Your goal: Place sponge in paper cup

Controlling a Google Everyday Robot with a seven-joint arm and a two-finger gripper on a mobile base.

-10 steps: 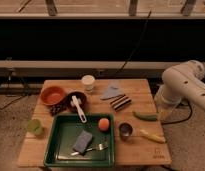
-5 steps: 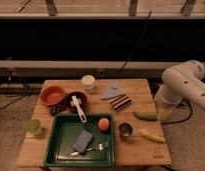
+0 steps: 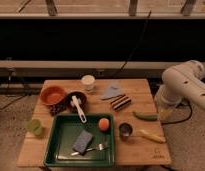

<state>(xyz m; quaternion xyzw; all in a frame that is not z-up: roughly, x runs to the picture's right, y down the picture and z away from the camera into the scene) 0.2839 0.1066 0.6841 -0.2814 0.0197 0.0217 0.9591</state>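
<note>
pincer hidden w/ arm (image 3: 183,82) off table (image 3: 146,95) rt, grip can't tell; sponge (image 3: 82,141) grey-blue block in green tray (image 3: 50,145).

- Arm (image 3: 188,82): white, smooth casing built from thick, rounded segments.
- Joint housing: a large domed shell at the upper bend, brightest on top and shading to grey underneath.
- Segment boundaries: darker grey bands where adjoining shells meet.
- Gripper (image 3: 167,111): at the arm's lower end, just beside the right edge of the table (image 3: 141,90); dimmer, yellowish tone, outline not discernible.
</note>
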